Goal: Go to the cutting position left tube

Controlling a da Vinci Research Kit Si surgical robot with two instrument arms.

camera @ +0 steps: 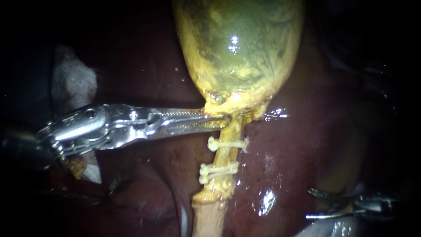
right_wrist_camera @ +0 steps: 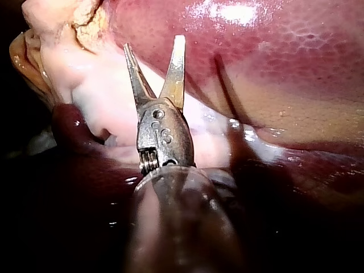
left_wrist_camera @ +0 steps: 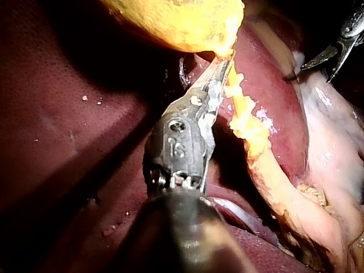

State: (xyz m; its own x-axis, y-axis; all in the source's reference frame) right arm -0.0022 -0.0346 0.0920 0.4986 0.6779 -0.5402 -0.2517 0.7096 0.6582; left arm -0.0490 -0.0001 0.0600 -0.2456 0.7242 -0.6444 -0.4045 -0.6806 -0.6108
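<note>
The yellow-green gallbladder (camera: 237,48) hangs at the top centre. From its neck a yellowish tube (camera: 229,131) runs down, crossed by three white clips, an upper clip (camera: 226,144) and a lower pair (camera: 217,170). My left instrument (camera: 221,119) reaches in from the left, its long toothed jaws shut on the gallbladder's neck just above the upper clip; its wrist view shows the same hold (left_wrist_camera: 219,62). My right instrument (camera: 308,203) rests far off at the lower right with its blades open and nothing between them (right_wrist_camera: 152,42). A second tube shows in part, close behind the first on its right.
Dark red liver (camera: 307,145) lies all around the tube. A pale patch of gauze or tissue (camera: 72,81) sits behind the left instrument's shaft. Under the right instrument's blades lies pale whitish tissue (right_wrist_camera: 96,91) beside the liver (right_wrist_camera: 273,68).
</note>
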